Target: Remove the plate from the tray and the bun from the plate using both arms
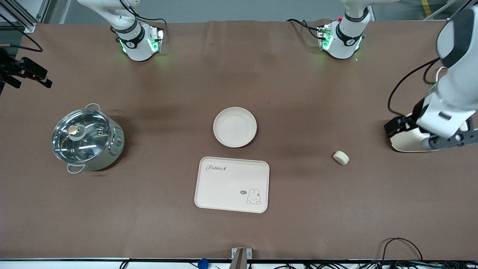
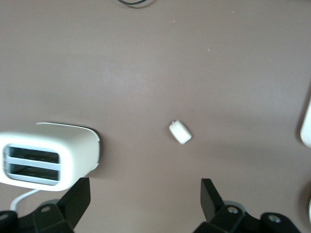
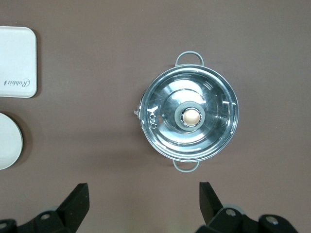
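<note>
The round cream plate [image 1: 235,127] lies on the brown table, just farther from the front camera than the rabbit tray [image 1: 232,184]. The small pale bun [image 1: 341,157] lies toward the left arm's end, beside a white toaster [image 1: 405,141]. My left gripper [image 1: 393,129] is open and empty, up over the toaster's edge. In the left wrist view [image 2: 146,199] the bun [image 2: 180,132] lies apart from its fingers. My right gripper [image 1: 41,76] is open and empty, up over the table at the right arm's end. In the right wrist view [image 3: 144,201] the plate's edge [image 3: 7,141] shows.
A steel pot with a glass lid [image 1: 87,138] stands toward the right arm's end; it also shows in the right wrist view [image 3: 188,119], as does the tray's corner [image 3: 17,60]. The toaster [image 2: 43,158] has two open slots. Cables lie along the table's near edge.
</note>
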{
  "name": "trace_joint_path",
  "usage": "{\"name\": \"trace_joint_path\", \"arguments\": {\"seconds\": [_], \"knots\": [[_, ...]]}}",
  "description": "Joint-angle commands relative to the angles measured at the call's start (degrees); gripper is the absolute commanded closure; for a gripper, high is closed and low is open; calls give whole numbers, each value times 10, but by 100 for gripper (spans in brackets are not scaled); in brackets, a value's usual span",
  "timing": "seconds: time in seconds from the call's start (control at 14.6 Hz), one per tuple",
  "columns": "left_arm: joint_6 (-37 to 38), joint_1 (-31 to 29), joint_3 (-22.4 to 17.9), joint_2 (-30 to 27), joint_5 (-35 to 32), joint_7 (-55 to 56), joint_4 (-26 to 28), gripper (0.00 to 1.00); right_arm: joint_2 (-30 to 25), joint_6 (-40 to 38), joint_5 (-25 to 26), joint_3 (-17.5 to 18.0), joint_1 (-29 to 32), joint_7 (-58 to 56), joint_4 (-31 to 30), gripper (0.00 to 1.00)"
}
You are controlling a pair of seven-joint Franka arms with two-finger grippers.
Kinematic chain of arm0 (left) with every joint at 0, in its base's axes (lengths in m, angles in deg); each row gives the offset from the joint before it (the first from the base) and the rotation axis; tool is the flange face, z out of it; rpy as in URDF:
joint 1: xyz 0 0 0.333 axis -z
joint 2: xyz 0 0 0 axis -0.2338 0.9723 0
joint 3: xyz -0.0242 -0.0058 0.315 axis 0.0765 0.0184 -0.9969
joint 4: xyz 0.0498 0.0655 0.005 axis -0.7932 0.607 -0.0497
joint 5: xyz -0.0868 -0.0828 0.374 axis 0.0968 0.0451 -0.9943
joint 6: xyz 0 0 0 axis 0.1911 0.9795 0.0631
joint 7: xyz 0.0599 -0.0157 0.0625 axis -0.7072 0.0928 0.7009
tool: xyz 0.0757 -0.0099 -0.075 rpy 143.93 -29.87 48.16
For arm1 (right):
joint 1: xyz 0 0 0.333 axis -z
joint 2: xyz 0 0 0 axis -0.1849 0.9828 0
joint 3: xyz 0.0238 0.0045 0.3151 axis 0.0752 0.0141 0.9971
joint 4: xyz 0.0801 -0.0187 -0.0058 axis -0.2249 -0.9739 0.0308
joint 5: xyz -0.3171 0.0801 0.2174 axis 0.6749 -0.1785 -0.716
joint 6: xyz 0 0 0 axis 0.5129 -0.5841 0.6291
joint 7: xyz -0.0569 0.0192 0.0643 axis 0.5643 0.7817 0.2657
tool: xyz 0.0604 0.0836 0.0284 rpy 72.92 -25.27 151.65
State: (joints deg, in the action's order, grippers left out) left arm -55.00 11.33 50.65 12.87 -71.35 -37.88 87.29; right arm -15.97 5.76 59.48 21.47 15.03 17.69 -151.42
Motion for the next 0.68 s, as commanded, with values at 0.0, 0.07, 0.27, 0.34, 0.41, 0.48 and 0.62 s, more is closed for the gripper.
{"name": "trace_joint_path", "arguments": {"seconds": [0.0, 0.07, 0.27, 0.34, 0.41, 0.48, 0.62], "knots": [[30, -11, 2, -46, 25, -56, 11, 0, -8, 1, -6, 1, -2, -5, -4, 0], [43, -9, -2, -60, 36, -57, 16, 0, -8, 1, -6, 1, -3, -5, -5, 0], [51, 6, -11, -124, 54, -57, 76, 0, -8, -8, -7, 1, -9, -5, -12, 0], [51, 10, -14, -145, 61, -57, 97, 0, -10, -8, -7, 1, -16, -5, -14, 0], [52, 11, -14, -159, 63, -57, 110, 0, -9, -8, -7, 1, -20, -4, -15, 0], [53, 11, -14, -170, 64, -57, 115, 0, -9, -6, -7, 1, -21, -4, -14, 0], [74, 10, -12, -171, 69, -58, 109, 0, -9, -1, -6, 1, -22, -2, -13, 0]]}}
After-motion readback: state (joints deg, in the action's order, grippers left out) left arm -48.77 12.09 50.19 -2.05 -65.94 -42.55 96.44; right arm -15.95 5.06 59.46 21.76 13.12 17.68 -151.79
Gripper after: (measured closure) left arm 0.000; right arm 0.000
